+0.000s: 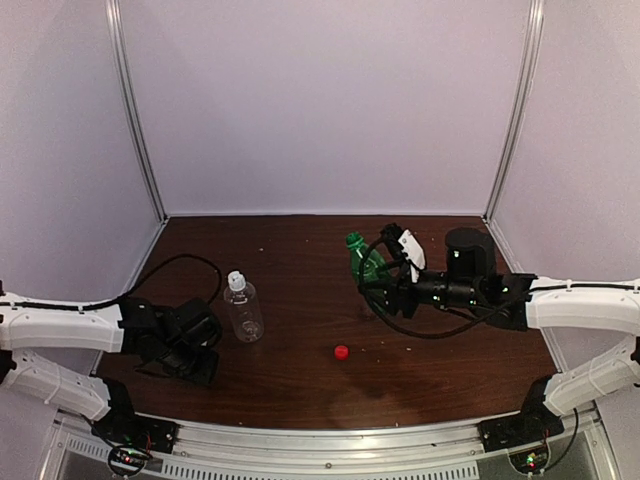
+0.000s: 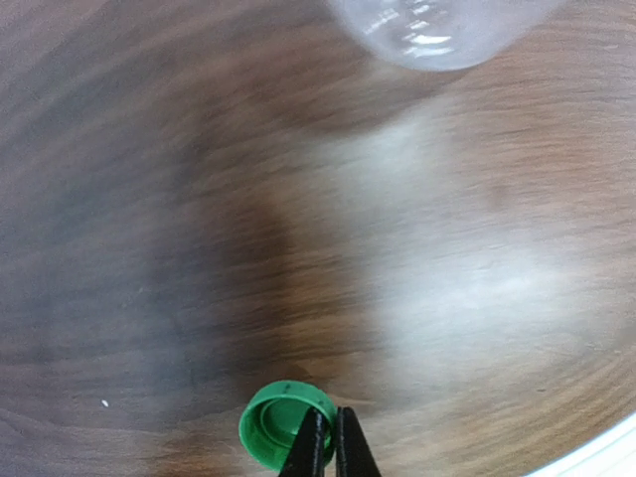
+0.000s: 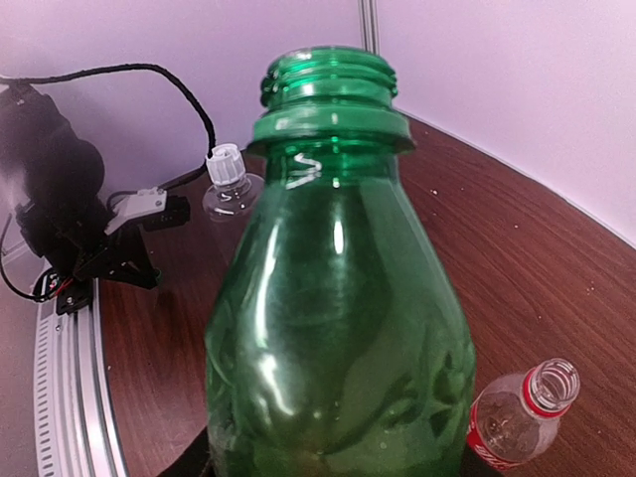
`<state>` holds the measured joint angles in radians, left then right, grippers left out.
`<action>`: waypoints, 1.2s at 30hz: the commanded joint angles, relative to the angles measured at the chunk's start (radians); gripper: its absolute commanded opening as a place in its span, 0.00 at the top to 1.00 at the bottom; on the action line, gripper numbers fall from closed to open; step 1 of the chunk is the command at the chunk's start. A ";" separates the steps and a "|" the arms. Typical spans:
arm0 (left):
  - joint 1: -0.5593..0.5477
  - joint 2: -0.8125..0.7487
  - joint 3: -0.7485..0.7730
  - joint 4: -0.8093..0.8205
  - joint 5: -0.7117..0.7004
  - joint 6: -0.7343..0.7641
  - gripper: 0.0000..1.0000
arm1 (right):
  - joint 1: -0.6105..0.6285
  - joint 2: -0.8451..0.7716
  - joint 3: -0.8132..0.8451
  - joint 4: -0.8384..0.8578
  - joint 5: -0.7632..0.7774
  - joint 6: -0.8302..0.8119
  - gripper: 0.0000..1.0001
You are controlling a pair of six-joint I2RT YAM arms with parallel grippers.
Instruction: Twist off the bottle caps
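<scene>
My left gripper (image 2: pixel 330 442) is shut on the rim of the green cap (image 2: pixel 281 425), open side up, just above the table; in the top view it (image 1: pixel 200 362) sits left of the wider clear bottle (image 1: pixel 243 310). That bottle stands upright with its white cap (image 1: pixel 235 281) on. My right gripper (image 1: pixel 385 285) is shut on the body of the green bottle (image 3: pixel 338 298), whose threaded neck is bare. The red cap (image 1: pixel 341 352) lies loose on the table. The red-label bottle (image 3: pixel 517 422), with no cap on it, shows beside the green bottle in the right wrist view.
The dark wooden table (image 1: pixel 300 250) is walled by white panels at the back and sides. A metal rail (image 1: pixel 330 440) runs along the near edge. A black cable (image 1: pixel 185 262) loops from the left arm. The clear bottle's base (image 2: pixel 442 30) shows ahead of the left gripper.
</scene>
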<state>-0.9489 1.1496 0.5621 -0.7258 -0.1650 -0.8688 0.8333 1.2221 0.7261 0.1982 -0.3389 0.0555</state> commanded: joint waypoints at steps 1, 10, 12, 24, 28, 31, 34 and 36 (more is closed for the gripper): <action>-0.063 0.037 0.103 0.034 -0.023 0.060 1.00 | -0.014 -0.037 -0.014 0.006 0.028 0.007 0.48; -0.249 0.165 0.311 0.032 -0.168 0.127 1.00 | -0.059 -0.088 -0.027 -0.013 0.043 0.025 0.48; -0.264 0.201 0.349 0.035 -0.174 0.144 1.00 | -0.067 -0.097 -0.030 -0.014 0.043 0.029 0.48; -0.252 0.498 0.583 0.105 -0.062 0.414 0.98 | -0.091 -0.141 -0.047 -0.040 0.065 0.046 0.48; -0.199 0.566 0.586 0.166 0.040 0.449 0.98 | -0.093 -0.171 -0.052 -0.062 0.081 0.045 0.48; -0.170 0.602 0.588 0.202 0.091 0.475 0.98 | -0.094 -0.196 -0.061 -0.076 0.094 0.044 0.48; -0.154 0.635 0.592 0.234 0.131 0.494 0.98 | -0.095 -0.209 -0.065 -0.085 0.105 0.043 0.48; -0.147 0.657 0.599 0.242 0.151 0.502 0.97 | -0.095 -0.214 -0.065 -0.091 0.108 0.043 0.48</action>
<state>-1.1053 1.7779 1.1316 -0.5579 -0.0952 -0.4160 0.7437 1.0298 0.6773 0.1207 -0.2661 0.0864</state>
